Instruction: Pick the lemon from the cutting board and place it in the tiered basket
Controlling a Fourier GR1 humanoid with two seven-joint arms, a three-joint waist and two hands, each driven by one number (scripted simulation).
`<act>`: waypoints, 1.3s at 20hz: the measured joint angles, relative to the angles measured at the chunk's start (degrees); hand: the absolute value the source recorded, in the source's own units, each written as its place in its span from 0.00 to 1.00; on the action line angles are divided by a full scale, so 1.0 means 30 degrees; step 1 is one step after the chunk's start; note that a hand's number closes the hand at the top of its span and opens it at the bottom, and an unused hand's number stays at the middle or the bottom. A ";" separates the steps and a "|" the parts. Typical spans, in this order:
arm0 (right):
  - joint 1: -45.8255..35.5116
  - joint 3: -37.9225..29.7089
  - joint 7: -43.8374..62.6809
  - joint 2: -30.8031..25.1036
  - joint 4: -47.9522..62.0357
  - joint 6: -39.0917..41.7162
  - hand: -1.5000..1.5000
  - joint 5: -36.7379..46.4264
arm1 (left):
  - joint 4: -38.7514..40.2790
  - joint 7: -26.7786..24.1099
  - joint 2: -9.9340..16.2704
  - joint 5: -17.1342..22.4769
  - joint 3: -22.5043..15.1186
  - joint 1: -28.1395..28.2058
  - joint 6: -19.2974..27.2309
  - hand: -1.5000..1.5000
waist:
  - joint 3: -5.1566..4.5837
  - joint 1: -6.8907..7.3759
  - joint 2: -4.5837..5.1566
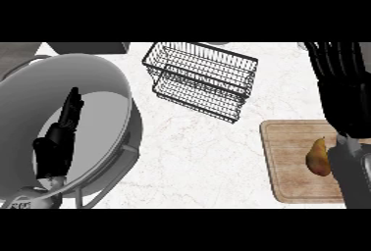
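The white marbled counter (196,147) fills most of the head view, reaching from the upper edge down to the lower one. At the left stands a large pale grey round vessel (109,78) with a thick rim, tilted so that its hollow faces the viewer; a grey stand or frame shows beneath its lower right side. In front of that hollow the left hand (62,135) hangs with its black fingers straight and pointing up, holding nothing and touching nothing that can be seen. At top centre the tiered basket (203,78), made of dark wire, sits on the counter, turned at an angle, and both its tiers look bare. At the right the wooden cutting board (290,162) lies flat, its right part hidden by the right arm. The right hand (340,73) stretches up along the right edge, fingers straight and close together, above the far end of the board, with nothing between them. On the board, just left of the grey forearm, lies the fruit (317,157), yellow-orange and pear-shaped, narrow end up; whether the forearm touches it cannot be told. The basket and the board stand well apart.
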 measured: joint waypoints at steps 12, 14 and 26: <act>0.5408 -0.9616 0.1128 -0.4058 0.4665 -0.6335 0.00 0.1440 | -0.0940 0.2196 -0.0155 0.0621 0.1732 0.3052 -0.0457 0.50 | 0.0128 -0.1770 -0.0171; 0.6175 -1.0934 0.0556 -0.3865 0.5087 -0.6865 0.00 0.1073 | -0.0889 0.2140 -0.0493 0.0427 0.1703 0.3029 -0.0668 0.50 | 0.0150 -0.1495 -0.0249; 1.2832 -1.0017 0.5391 -0.6948 0.2029 -0.3156 0.00 0.2254 | -0.1217 0.2565 -0.1716 -0.0607 0.2101 0.2983 -0.1714 0.50 | -0.0057 -0.0708 -0.0304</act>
